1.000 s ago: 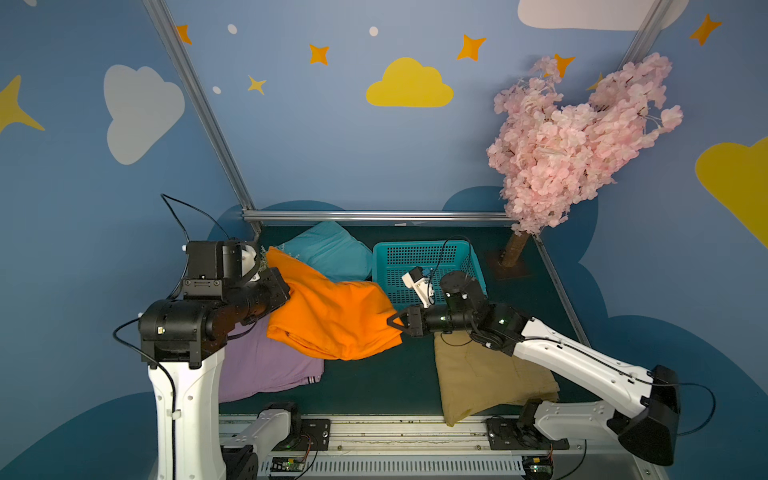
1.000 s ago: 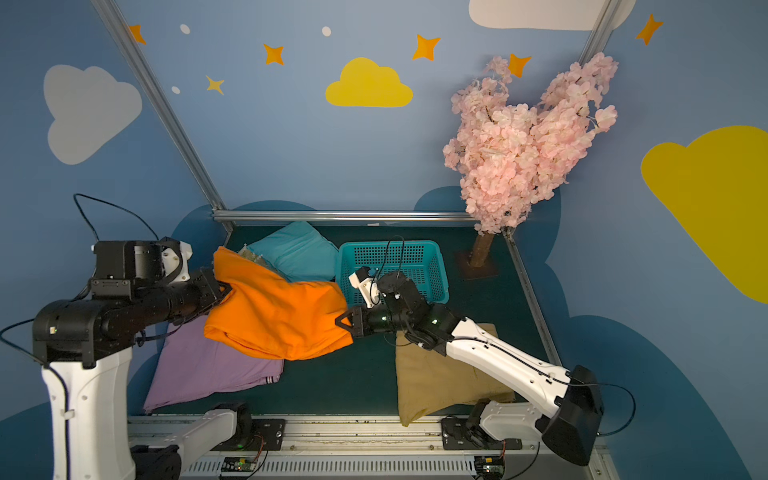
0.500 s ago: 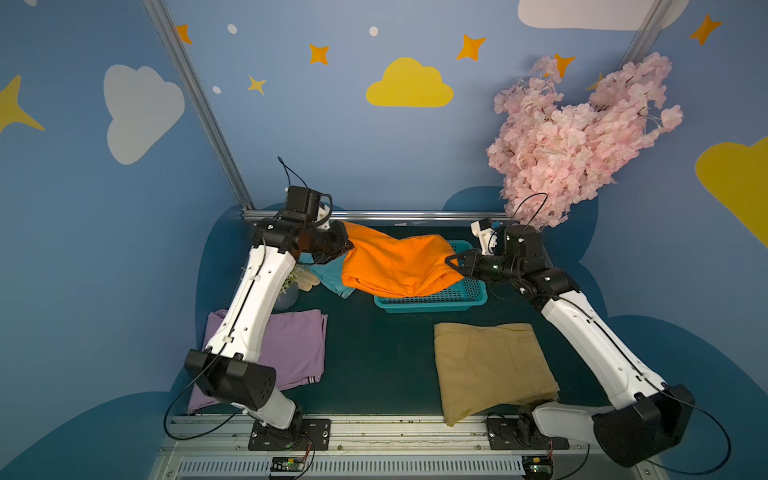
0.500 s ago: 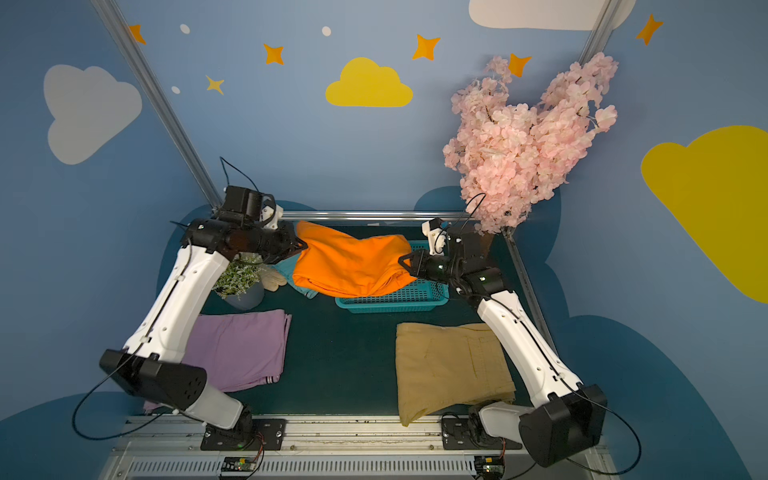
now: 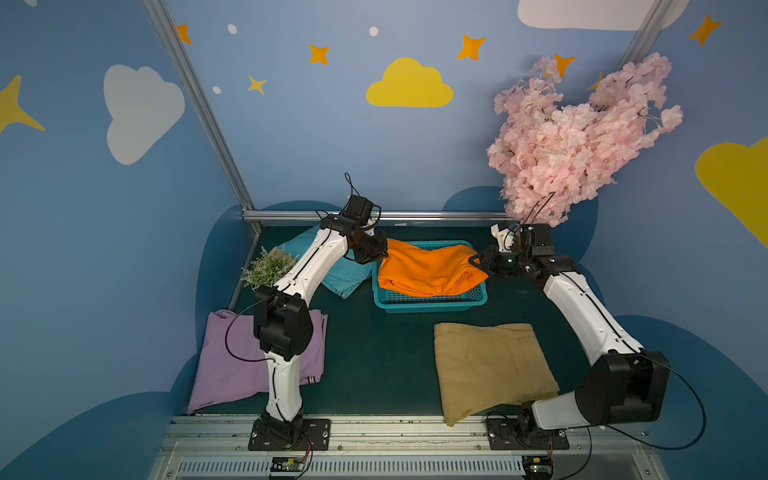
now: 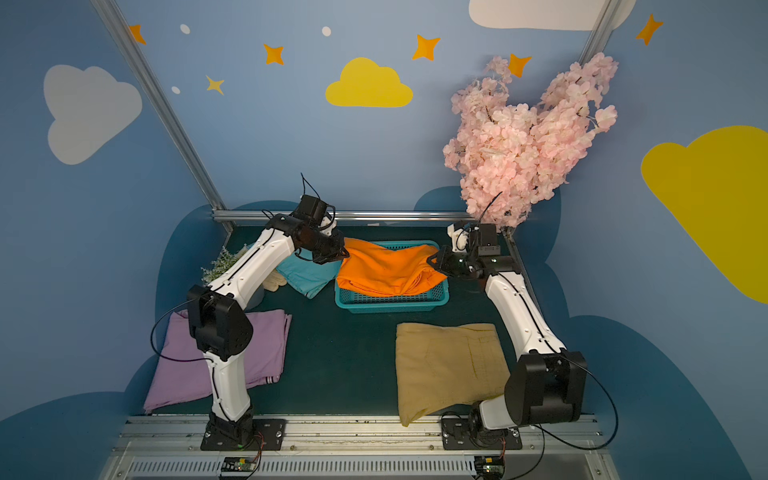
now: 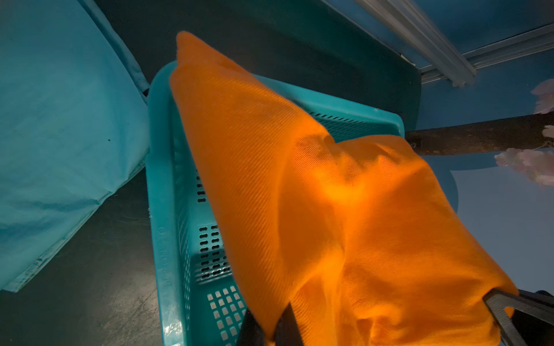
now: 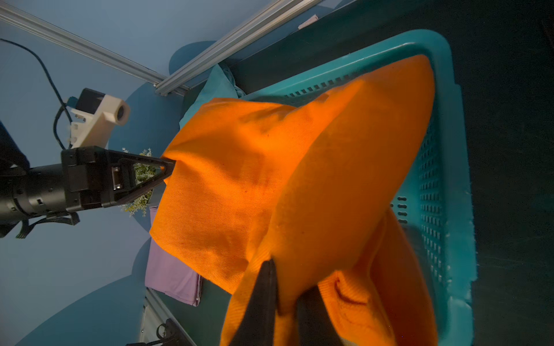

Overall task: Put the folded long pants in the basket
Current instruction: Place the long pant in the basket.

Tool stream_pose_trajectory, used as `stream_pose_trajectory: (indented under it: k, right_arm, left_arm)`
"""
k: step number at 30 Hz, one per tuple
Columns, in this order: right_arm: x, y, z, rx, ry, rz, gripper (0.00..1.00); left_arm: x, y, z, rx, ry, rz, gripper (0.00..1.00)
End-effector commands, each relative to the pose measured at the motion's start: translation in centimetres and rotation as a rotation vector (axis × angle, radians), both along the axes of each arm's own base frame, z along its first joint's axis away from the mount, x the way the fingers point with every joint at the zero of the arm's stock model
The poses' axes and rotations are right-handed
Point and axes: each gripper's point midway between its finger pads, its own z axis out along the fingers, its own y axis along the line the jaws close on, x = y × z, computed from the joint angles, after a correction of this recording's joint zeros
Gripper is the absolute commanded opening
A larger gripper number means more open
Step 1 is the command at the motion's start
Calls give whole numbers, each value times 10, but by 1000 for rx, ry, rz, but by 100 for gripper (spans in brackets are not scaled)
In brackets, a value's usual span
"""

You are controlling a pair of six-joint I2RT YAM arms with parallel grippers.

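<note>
Hanging over the basket [image 5: 430, 302] at twelve o'clock on the table [image 5: 374, 353], the orange pants [image 5: 428, 270] are stretched between both grippers; their middle sags down inside the basket walls, though whether the cloth reaches the floor of it cannot be told. At the cloth's nine o'clock edge the left gripper [image 5: 380, 255] pinches a fold, its jaws drawn narrow on the fabric, as the left wrist view shows [image 7: 269, 326]; at the three o'clock edge the right gripper [image 5: 478, 262] clamps the other end just as tightly [image 8: 284, 299]. Just beside the basket at its nine o'clock side lie the turquoise pants [image 5: 345, 276], partly under the left arm; the lilac pants [image 5: 232, 365] lie flat at eight o'clock, striped cuff toward the front; the khaki pants [image 5: 490, 365] lie flat at five o'clock, well apart from the basket. A potted plant [image 5: 268, 270] stands at ten o'clock, with a pale glove [image 6: 274, 280] next to it; a pink blossom tree [image 5: 573, 141] rises at two o'clock.
</note>
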Motion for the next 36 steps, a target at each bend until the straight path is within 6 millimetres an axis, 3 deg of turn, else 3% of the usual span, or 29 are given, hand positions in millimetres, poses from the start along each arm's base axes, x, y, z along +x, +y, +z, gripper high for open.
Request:
stream_pose_trajectory:
  k: [1, 9, 16, 21, 24, 27, 29, 32, 36]
  right_arm:
    - [9, -5, 5, -41, -91, 17, 0]
    - [15, -9, -46, -84, -17, 23, 0]
    - [17, -11, -72, -106, 50, 31, 0]
    - [19, -8, -71, -95, 51, 42, 0]
    - [17, -5, -51, -85, -12, 57, 0]
    - [13, -5, -29, -86, -98, 53, 0]
    - [10, -8, -24, -105, -132, 41, 0]
    - [10, -15, -37, -154, -130, 12, 0]
    - [9, -20, -71, -199, -15, -3, 0]
  left_arm:
    - [9, 0, -15, 34, -38, -12, 3]
    - [3, -1, -66, 65, 12, -33, 3]
    - [2, 1, -85, 92, 37, -37, 3]
    - [-1, -8, -94, 102, 48, -62, 3]
    - [-2, -10, -81, 96, 18, -67, 3]
    - [-1, 0, -66, 133, -25, -37, 3]
    - [-6, 3, -60, 132, -34, -28, 3]
    - [-13, 3, -70, 129, -5, -31, 3]
    - [-18, 7, -97, 159, 74, -15, 3]
